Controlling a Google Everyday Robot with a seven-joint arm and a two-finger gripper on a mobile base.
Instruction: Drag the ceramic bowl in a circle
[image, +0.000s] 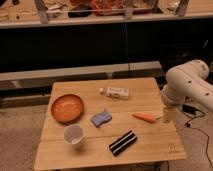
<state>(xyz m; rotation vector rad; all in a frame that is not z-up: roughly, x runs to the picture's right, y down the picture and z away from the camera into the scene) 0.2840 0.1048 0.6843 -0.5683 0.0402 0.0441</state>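
Observation:
The ceramic bowl (67, 108) is orange-brown, round and shallow. It sits upright on the left side of the wooden table (150, 145). My white arm (187, 82) comes in from the right. My gripper (166, 115) points down at the table's right edge, just right of a carrot and far from the bowl. It holds nothing that I can see.
A white cup (74, 135) stands just in front of the bowl. A blue sponge (101, 118) lies to the bowl's right. A white bottle (115, 92) lies on its side at the back. A carrot (144, 117) and a black striped object (123, 142) lie toward the right and front.

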